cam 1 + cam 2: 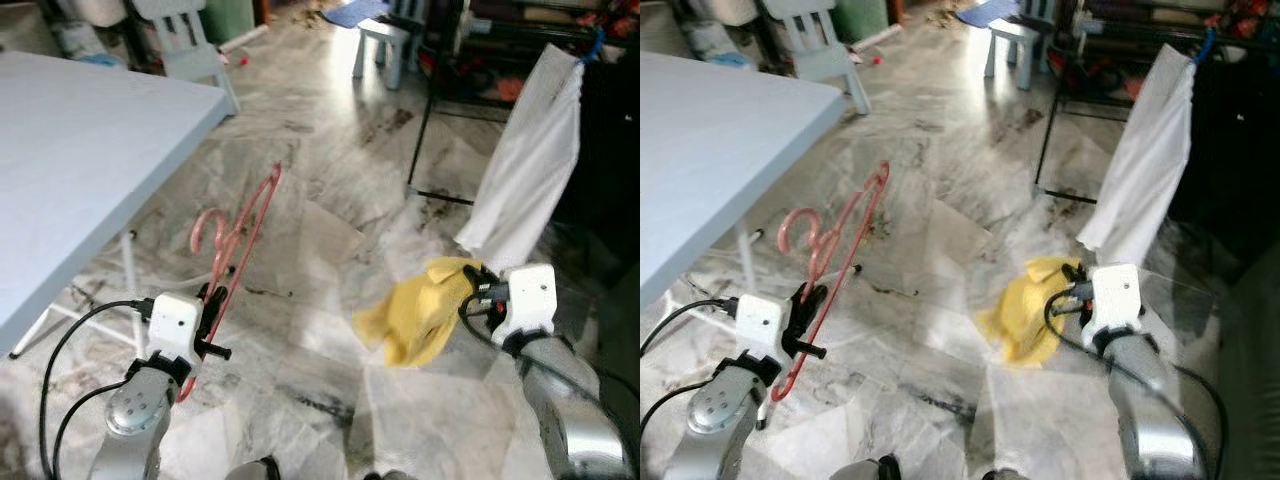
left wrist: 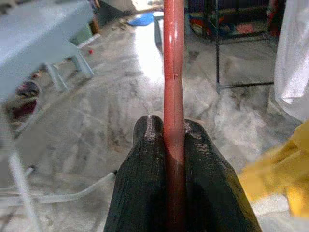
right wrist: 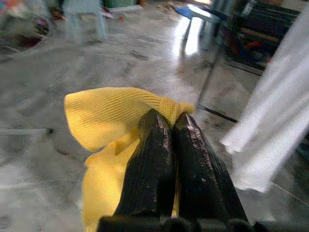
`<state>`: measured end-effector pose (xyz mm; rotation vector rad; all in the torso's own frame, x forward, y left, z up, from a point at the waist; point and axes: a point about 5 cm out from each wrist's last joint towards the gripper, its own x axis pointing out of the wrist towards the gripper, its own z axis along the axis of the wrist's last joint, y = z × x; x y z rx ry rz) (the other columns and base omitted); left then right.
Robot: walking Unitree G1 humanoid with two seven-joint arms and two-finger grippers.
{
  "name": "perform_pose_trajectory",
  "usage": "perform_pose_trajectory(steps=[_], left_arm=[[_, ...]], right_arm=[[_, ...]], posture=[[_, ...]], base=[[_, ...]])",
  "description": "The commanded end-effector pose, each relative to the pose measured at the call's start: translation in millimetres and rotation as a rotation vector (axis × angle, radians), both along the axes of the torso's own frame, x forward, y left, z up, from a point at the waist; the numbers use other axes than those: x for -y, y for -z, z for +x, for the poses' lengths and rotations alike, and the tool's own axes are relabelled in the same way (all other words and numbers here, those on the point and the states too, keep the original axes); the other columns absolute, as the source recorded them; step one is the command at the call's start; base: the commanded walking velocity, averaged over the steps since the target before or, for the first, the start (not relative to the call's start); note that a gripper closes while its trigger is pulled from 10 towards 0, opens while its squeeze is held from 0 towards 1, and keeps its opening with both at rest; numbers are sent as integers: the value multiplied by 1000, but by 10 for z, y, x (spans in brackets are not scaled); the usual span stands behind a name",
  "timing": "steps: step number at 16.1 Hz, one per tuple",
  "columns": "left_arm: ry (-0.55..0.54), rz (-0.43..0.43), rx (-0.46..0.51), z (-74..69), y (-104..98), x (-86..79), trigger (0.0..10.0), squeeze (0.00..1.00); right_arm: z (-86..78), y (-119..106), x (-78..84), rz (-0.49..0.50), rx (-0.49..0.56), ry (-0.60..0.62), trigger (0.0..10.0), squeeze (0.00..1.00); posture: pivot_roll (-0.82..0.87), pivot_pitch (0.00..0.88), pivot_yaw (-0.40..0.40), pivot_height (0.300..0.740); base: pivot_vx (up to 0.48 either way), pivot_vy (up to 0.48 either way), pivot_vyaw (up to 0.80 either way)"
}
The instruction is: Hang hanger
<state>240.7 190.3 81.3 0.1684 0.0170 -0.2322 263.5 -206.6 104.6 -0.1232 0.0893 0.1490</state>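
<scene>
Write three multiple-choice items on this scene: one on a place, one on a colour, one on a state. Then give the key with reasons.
1. Where does the white cloth hang?
A. from the black rack at the robot's right
B. over the table edge
C. on the pink hanger

2. What colour is the cloth in the right end effector?
A. blue
B. yellow
C. red

3. How does the left end effector stand?
A. open, empty
B. shut on the hanger
C. shut on a cable

Key: A, it drapes from the rack's top; B, yellow fabric is pinched between the fingers; B, both fingers press the pink bar.
</scene>
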Motion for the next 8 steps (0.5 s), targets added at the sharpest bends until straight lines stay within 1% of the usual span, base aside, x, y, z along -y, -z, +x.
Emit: perform_pose_trajectory(steps=[1,2,3,4,5,6,7,8], left_arm=[[-24,22,9,-77,-65,-44,10000,0],[-53,20,18,-97,-99,-48,10000,0],[-108,37,72,-125,-201,-19,10000,0],[-133,42,103,-131,-243,10,10000,0],[-153,23,105,-141,-243,20,10000,0],[-213,10,89,-148,-198,33,10000,0],[-228,-9,66,-159,-180,77,10000,0],[-202,-30,60,-138,-196,198,10000,0]], right_arm=[[-67,-119,-167,27,46,-68,10000,0],[-82,-140,-217,58,47,-95,10000,0],[-39,-199,-231,71,47,-54,10000,0],[8,-232,-227,37,67,-8,10000,0],[28,-235,-237,48,77,21,10000,0],[40,-247,-256,59,85,61,10000,0],[14,-264,-292,75,83,54,10000,0],[-17,-300,-338,25,102,12,10000,0]], posture=[[-6,115,14,740],[1,121,8,740],[23,114,-17,740],[18,110,-33,740],[11,107,-37,740],[2,96,-31,740],[-1,97,-21,740],[-10,104,-16,740]], base=[[0,0,0],[0,0,0],[0,0,0],[0,0,0],[0,0,0],[0,0,0],[0,0,0],[0,0,0]])
